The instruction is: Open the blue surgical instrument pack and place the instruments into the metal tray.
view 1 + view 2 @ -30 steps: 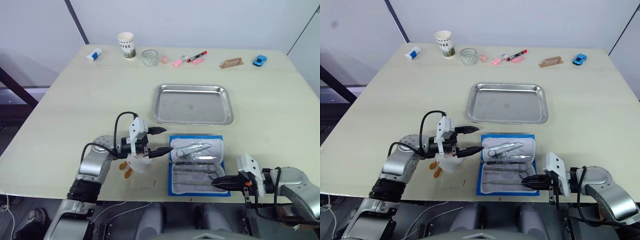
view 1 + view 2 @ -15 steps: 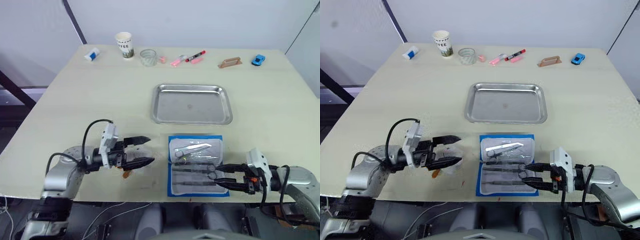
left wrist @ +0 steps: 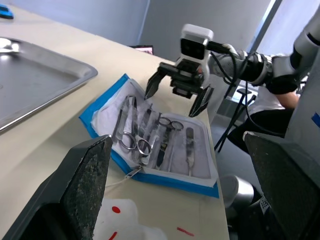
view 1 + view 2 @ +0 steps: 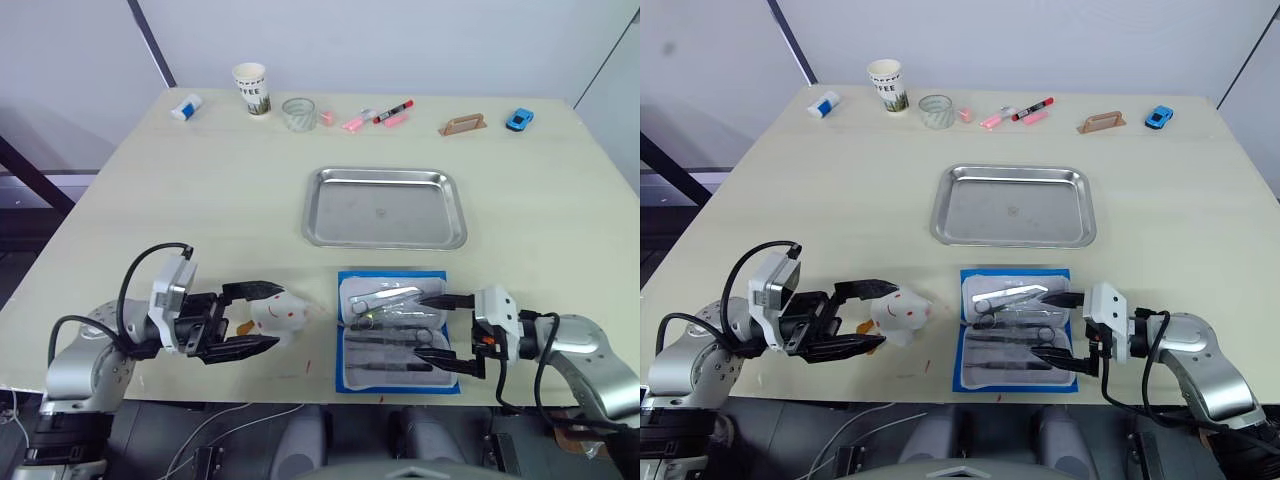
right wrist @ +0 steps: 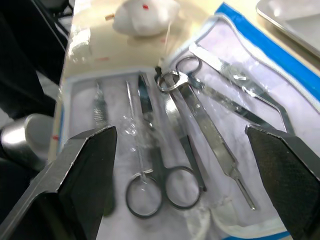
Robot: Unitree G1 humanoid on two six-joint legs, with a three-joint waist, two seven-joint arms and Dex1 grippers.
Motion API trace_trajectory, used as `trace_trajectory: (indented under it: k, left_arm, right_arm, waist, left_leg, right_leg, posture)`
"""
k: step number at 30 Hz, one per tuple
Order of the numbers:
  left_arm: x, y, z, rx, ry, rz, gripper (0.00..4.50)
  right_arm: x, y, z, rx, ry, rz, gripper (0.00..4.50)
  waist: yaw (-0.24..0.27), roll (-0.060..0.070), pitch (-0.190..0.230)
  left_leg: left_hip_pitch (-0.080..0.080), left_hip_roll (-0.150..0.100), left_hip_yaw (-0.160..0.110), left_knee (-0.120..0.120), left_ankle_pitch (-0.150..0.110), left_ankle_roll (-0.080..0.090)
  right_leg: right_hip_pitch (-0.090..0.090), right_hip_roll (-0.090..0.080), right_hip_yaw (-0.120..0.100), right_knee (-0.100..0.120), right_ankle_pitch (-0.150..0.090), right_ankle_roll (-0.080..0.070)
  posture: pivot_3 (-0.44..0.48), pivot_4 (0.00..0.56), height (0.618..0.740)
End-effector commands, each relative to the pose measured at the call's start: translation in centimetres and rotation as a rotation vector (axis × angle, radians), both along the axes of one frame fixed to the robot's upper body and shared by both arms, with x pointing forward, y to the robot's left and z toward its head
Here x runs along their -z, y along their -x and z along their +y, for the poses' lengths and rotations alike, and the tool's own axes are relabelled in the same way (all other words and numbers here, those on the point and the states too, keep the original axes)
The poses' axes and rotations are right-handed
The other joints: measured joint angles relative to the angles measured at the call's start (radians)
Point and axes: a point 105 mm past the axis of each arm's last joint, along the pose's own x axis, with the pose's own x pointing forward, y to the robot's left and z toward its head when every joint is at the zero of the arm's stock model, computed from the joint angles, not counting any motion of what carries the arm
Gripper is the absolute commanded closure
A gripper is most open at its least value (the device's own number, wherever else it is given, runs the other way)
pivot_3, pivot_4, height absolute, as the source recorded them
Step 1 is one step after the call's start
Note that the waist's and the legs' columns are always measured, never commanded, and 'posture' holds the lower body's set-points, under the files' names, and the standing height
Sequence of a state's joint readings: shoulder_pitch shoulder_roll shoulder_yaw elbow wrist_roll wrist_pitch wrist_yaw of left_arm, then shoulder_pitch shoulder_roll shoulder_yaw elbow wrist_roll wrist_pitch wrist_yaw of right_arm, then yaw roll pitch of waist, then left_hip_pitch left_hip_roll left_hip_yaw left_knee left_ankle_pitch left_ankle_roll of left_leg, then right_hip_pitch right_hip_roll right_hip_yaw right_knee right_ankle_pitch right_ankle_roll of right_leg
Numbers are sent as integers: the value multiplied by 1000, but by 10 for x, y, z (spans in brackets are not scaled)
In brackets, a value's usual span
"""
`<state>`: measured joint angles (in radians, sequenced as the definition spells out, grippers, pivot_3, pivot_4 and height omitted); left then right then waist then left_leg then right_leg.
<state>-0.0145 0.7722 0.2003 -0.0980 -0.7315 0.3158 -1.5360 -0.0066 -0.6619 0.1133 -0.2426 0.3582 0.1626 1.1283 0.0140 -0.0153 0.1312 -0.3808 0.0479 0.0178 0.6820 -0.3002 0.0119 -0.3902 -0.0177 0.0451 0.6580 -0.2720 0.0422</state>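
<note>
Lying open near the front edge of the pale wooden table [image 4: 200,180], the flat bright-blue rectangular surgical instrument pack [image 4: 397,330] shows its whitish clear plastic insert, so the opening step looks done and the transfer of tools is the step in hand. Largest of the task's things, the shiny rectangular stainless-steel tray [image 4: 385,207] with rounded corners and a low raised rim sits bare just behind the pack, toward the table's middle, apart from it. Inside the pack lie the instruments [image 5: 180,135], thin silvery-grey metal pieces: ring-handled scissors and clamps side by side, plus slim straight tweezers, all smooth, hard and likely slippery against the crinkled film. The right gripper [image 4: 440,330] hovers over the pack's right side with its two black fingers spread wide and nothing between them. The left gripper [image 4: 255,318] waits to the left of the pack, also spread wide and empty, around a small white plush toy with red marks [image 4: 275,312]. Judging from this, the next move calls for lowering the right fingers onto one slim tool and pinching it firmly.
</note>
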Motion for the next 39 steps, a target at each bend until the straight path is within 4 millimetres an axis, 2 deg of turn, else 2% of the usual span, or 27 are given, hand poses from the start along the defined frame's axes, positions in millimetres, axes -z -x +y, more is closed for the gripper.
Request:
trace_trajectory:
  k: [1,6,13,18,26,32,36,39]
  left_arm:
    - [-8,4,0,53,-31,-85,0]
    - [-7,1,-4,51,-33,-101,0]
    - [-4,0,-13,43,-20,-103,0]
    - [-1,0,-18,39,-14,-98,0]
    - [3,-3,-21,36,-15,-82,0]
    - [4,-10,-19,-30,-25,-51,0]
    - [4,-20,-13,-130,-92,-86,0]
    - [5,-21,-8,-122,-147,-93,0]
  right_arm:
    - [-6,-6,2,-8,4,-59,36]
    - [-2,-15,5,16,15,-71,36]
    - [33,-11,-2,19,119,-16,36]
    - [47,-10,-7,10,157,22,36]
    - [57,-9,-12,-5,184,60,36]
    - [60,-10,-10,-8,187,73,36]
    - [61,-10,-10,-8,189,79,36]
    - [61,-10,-10,-12,188,85,36]
  waist:
    - [0,0,0]
    - [0,0,0]
    - [0,0,0]
    - [0,-1,-1]
    - [0,-5,-3]
    - [0,-6,-4]
    - [0,-6,-5]
    - [0,-7,-5]
  left_leg:
    - [0,0,0,0,0,0]
    - [0,0,1,0,0,0]
    - [0,0,1,0,0,0]
    - [1,0,1,0,0,0]
    - [1,0,0,0,0,0]
    - [1,0,0,0,0,0]
    - [1,0,0,0,0,0]
    - [1,0,0,0,0,0]
  right_leg:
    - [0,0,0,0,0,0]
    - [0,0,0,0,0,0]
    - [0,0,0,0,0,0]
    - [0,0,1,0,0,0]
    - [0,0,1,0,0,0]
    - [0,0,1,0,0,0]
    - [0,0,0,1,0,0]
    - [1,0,0,0,0,0]
  posture:
    - [0,150,740]
    - [0,150,740]
    - [0,150,740]
    - [0,150,740]
    - [0,150,740]
    - [0,150,740]
    - [0,150,740]
    - [0,150,740]
